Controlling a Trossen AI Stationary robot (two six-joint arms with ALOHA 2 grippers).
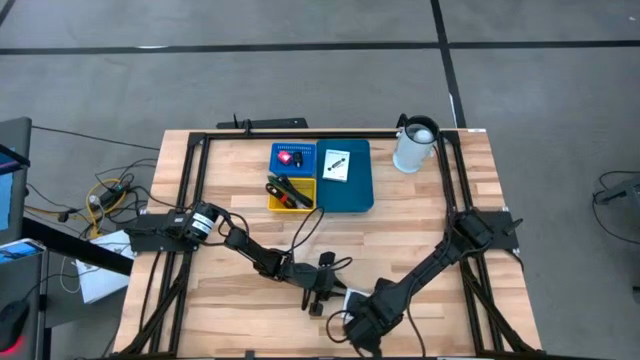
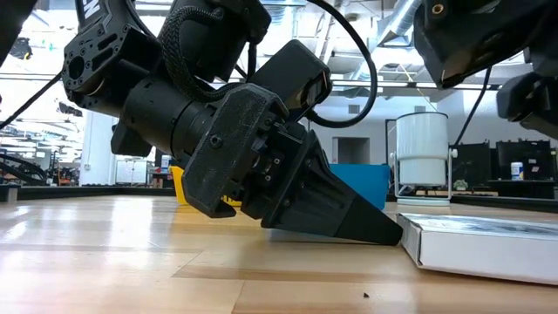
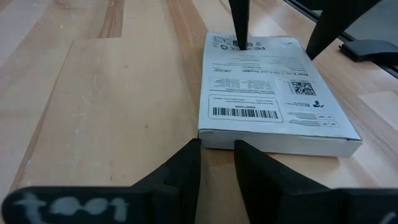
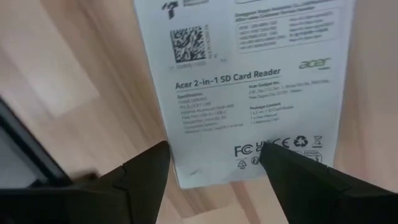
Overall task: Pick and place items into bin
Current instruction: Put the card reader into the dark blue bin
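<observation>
Item: white box (image 3: 273, 93), flat on our surface (image 3: 93, 93), between both fingers; right fingers (image 4: 214, 165) released directly above, left fingers (image 3: 217, 163) half-parted, empty.

A light wooden worktop (image 1: 230, 190) carries a blue bin (image 1: 355, 185); a white jug (image 1: 413, 147) beside it; a white box (image 3: 267, 102) well apart from it.

box (image 4: 249, 81): far end cut off | bin (image 1: 350, 185) contents: too small to identify
</observation>
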